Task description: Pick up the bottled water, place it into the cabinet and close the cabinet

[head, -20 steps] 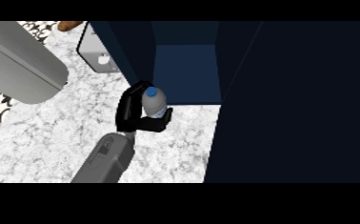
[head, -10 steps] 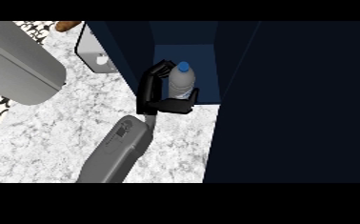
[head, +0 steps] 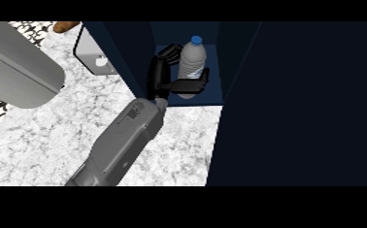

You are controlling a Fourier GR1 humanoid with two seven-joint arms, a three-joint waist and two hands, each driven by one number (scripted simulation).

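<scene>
Now pushed deeper inside than a moment ago: bottled water (head: 192,61) standing up in the open cabinet (head: 188,33), no longer out over the counter (head: 57,125), so only letting go and shutting the door (head: 301,105) left, most likely. Held by the hand (head: 161,72), fingers behind and thumb across the bottle, curled round it. Nothing else seen in the cabinet beside the hand.
</scene>
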